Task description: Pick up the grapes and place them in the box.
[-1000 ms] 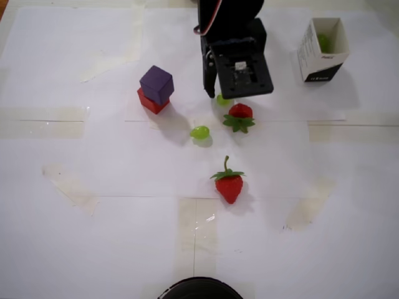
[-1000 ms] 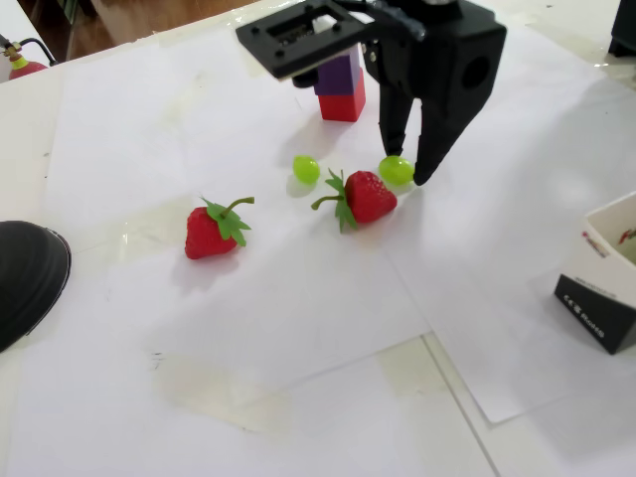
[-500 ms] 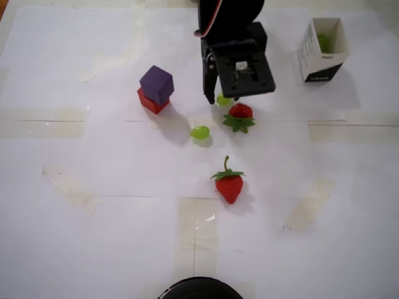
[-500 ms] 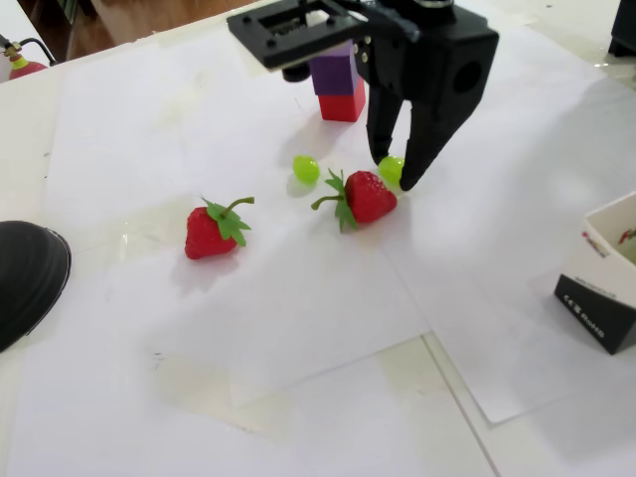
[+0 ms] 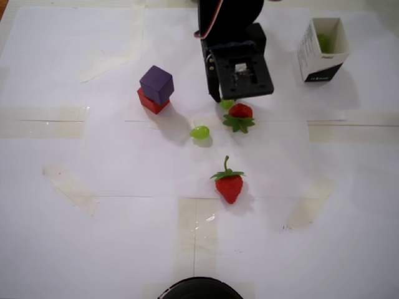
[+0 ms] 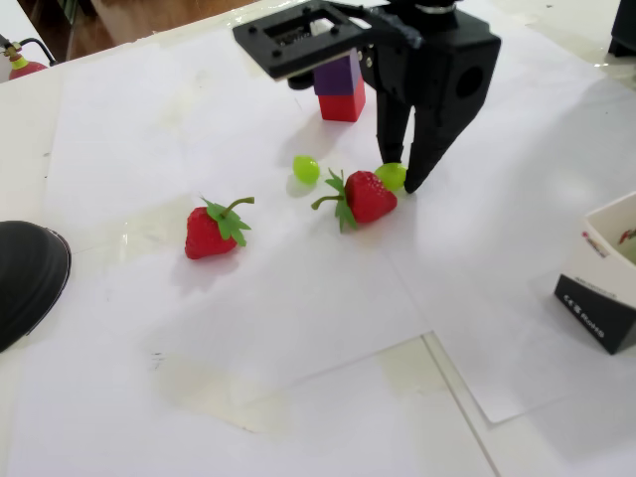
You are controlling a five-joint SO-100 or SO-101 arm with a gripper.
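White paper covers your bench, taped at the seams. Your tool points down with its 2 black fingers closed around a grape, which sits at or just above the paper; whether it has left the surface cannot be told. In the overhead view that grape peeks out from under the tool's body.

Watch the strawberry: it lies touching or just beside the gripped grape, leaves turned away from it. In the overhead view this strawberry sits right below the tool. A 2nd grape lies loose on the paper to its left in that view, near but apart. A 2nd strawberry lies well apart, nearer the bottom edge.

A purple cube sits stacked on a red cube, left of the tool in the overhead view and apart from both grapes. A black rounded object shows at the left edge of the fixed view.

Your box stands open-topped at the upper right of the overhead view, well apart from the tool. Inside it you can see 1 green grape against the white wall.
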